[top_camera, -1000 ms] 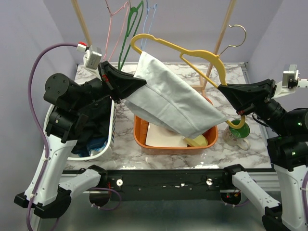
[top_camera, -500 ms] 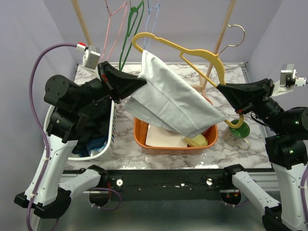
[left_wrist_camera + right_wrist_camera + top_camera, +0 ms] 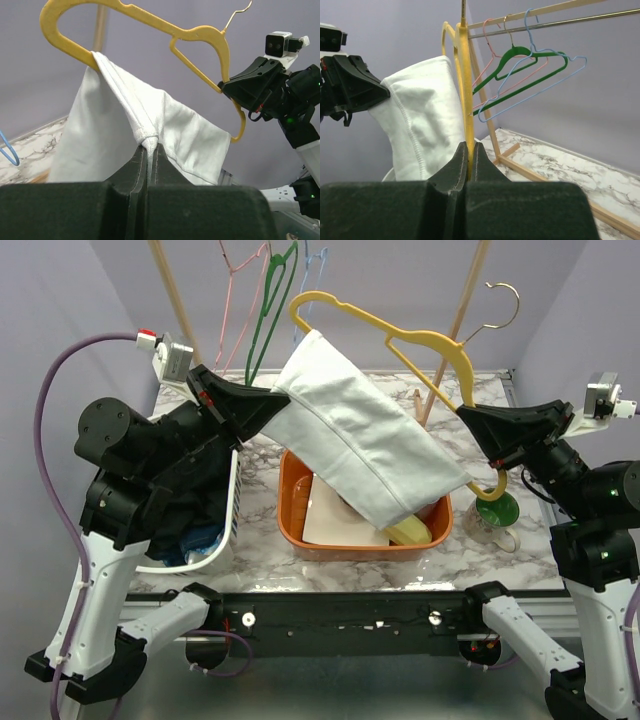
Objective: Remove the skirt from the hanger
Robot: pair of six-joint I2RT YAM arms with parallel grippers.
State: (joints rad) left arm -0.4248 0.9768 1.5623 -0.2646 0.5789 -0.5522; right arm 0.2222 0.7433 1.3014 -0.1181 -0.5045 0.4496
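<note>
Marble surface (image 3: 260, 550) spread out below, and above it the white skirt (image 3: 360, 445) is up in the air, stretched on a slant over the middle, high at the left and dropping toward the right. The left gripper (image 3: 280, 400) has it: jaws pressed tight together on a bunched fold of the skirt's stitched edge, which the left wrist view shows clearly, cloth pinched right in the seam between the fingers. One end of the skirt is looped over the rounded left end of the yellow hanger (image 3: 420, 338), which is tilted and held clear of the rack. On the other side, the right gripper (image 3: 468, 418) is clamped on the hanger's right arm, jaws closed with the yellow bar running straight up between them in the right wrist view. Down to the containers: the white basket (image 3: 232, 510) at the left, partly behind the left arm, holds dark clothing and something blue (image 3: 200, 538). The orange basin (image 3: 300, 530) sits in the middle, directly under the skirt, with a flat white piece (image 3: 335, 520) and a yellow item (image 3: 412, 532) inside; whether the skirt's low corner touches the basin cannot be told. Just right of the basin stands a small cup (image 3: 497, 512), green inside, with the hanger's curled lower tip right above it.
</note>
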